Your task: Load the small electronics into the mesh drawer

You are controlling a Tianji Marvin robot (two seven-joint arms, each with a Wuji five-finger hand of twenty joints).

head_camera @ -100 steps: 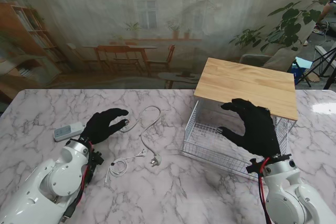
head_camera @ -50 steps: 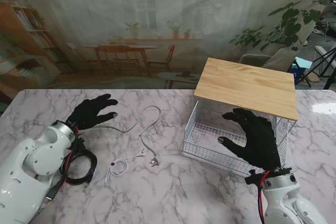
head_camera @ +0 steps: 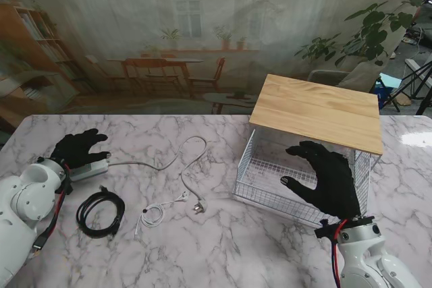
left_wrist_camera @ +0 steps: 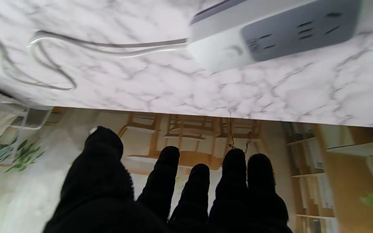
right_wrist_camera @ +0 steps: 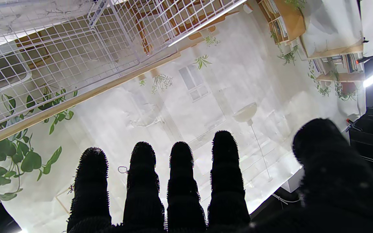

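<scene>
The left hand [head_camera: 79, 148] is held low at the far left, palm down, black-gloved fingers [left_wrist_camera: 168, 181] extended and slightly spread, nothing gripped. The white left arm [head_camera: 27, 207] is bent sharply at the elbow. The right hand [head_camera: 326, 177] is raised on an upright forearm, fingers [right_wrist_camera: 180, 181] straight and apart, thumb splayed wide, nothing held.

No words, brand names, numbers or signs can be read anywhere in these views. The power strip [left_wrist_camera: 280, 30] shows only socket slots and a faint round mark near its cord end, too blurred to make out. The book spines on the painted shelf [right_wrist_camera: 332, 61] in the backdrop are too small to read, and the wooden top [head_camera: 317, 109] of the drawer unit is bare.
</scene>
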